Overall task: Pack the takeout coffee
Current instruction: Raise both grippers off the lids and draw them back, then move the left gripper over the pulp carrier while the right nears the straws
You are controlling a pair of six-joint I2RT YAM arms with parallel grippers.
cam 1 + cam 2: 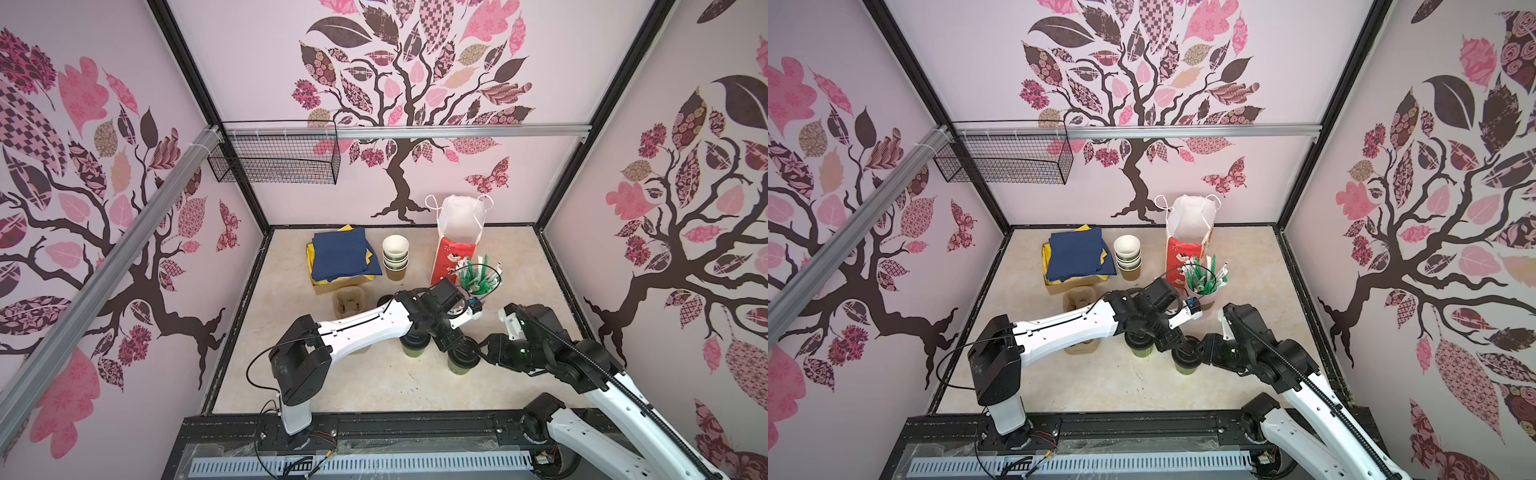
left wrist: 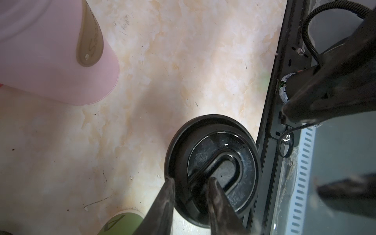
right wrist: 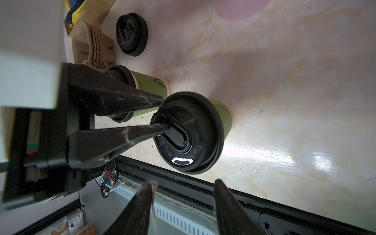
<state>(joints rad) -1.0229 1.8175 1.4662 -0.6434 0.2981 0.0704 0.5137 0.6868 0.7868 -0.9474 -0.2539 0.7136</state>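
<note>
**Takeout coffee (image 1: 1185, 368): two lidded green cups on counter (image 1: 357, 386)**

Left cup (image 1: 414, 351) and right cup (image 1: 459, 368) are standing upright, near each other, toward the counter's front. Left gripper (image 3: 164, 114) jaws are straddling the right cup's black lid (image 3: 199, 132) rim, parted. Right gripper (image 3: 184, 182) jaws are hanging released, empty.

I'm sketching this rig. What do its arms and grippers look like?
The left arm and right arm have white links and black joints. A thin black cable loops beside the left arm's shoulder; a black ribbed cable runs along the right. The left gripper and right gripper each bear two tapered black fingers.
</note>
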